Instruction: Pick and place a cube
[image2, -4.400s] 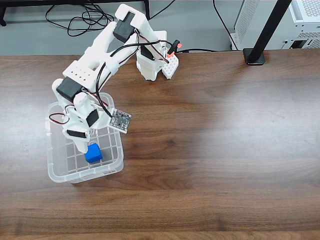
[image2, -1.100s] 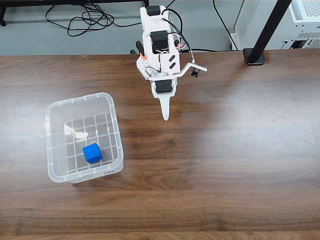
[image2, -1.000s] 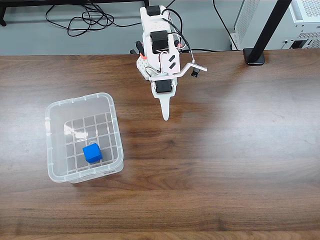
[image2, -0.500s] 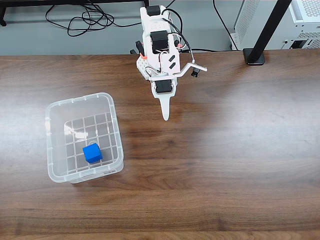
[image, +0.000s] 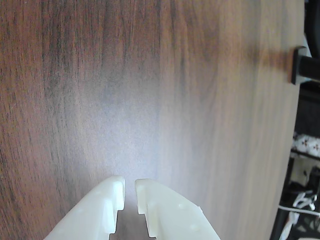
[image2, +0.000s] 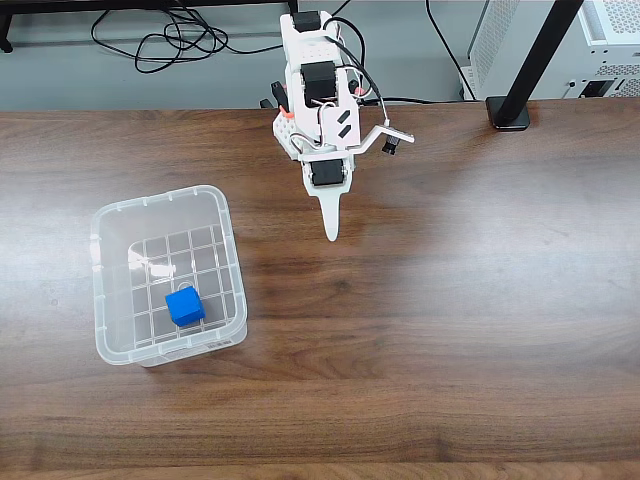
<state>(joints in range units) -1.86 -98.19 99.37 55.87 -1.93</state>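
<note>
Folded back by its base, arm with empty hand (image2: 330, 236) nearly closed, well apart from cube (image2: 185, 305) in bin (image2: 228, 250)

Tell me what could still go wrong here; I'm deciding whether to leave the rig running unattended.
Little, probably. The cube lies inside the bin, and the gripper is apart from both, nearly shut and holding nothing. If the arm swings back low, it might knock the light-looking bin. Cables behind the table could snag.

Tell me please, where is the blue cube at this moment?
In the fixed view, the blue cube lies inside the clear plastic bin at the table's left side, near the bin's front wall and well away from the gripper.
</note>
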